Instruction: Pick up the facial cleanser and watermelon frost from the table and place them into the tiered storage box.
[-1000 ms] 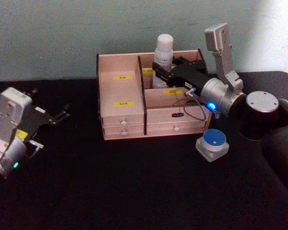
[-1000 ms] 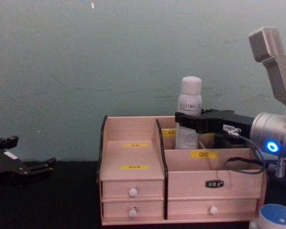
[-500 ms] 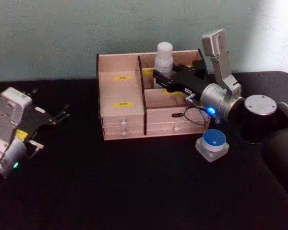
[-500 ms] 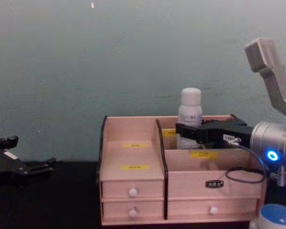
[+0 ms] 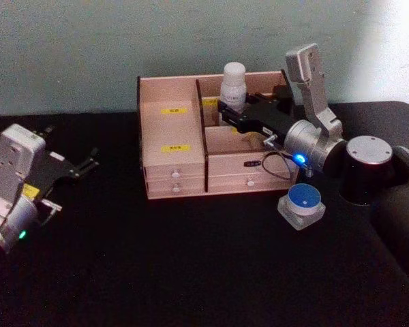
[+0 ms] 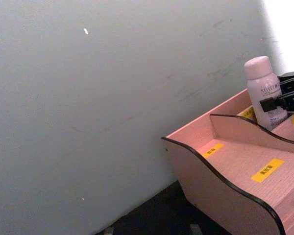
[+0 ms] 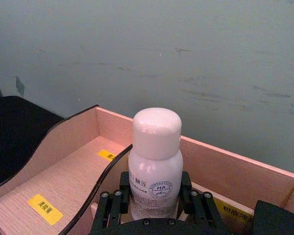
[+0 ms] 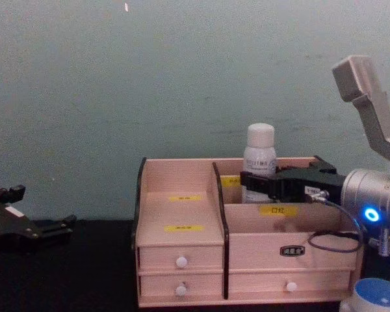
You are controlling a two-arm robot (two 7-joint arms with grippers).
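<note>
Now right tool (image 5: 230,113) clamped on white bottle (image 5: 233,83), upright in rear right compartment of box (image 5: 169,129). Risk: bottle topples if released before base seats, or gets dragged out on retreat. Blue-lidded jar (image 5: 301,203) on bench (image 5: 191,266) beside box. Left tool (image 5: 73,165) spread, parked left.

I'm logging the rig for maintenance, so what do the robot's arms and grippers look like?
The left gripper and right gripper are black and flat-plated, on silver cylindrical wrists with pale grey boxy modules. The right wrist carries a blue light and a looping thin black cable; the left has a green light and a yellow sticker.
</note>
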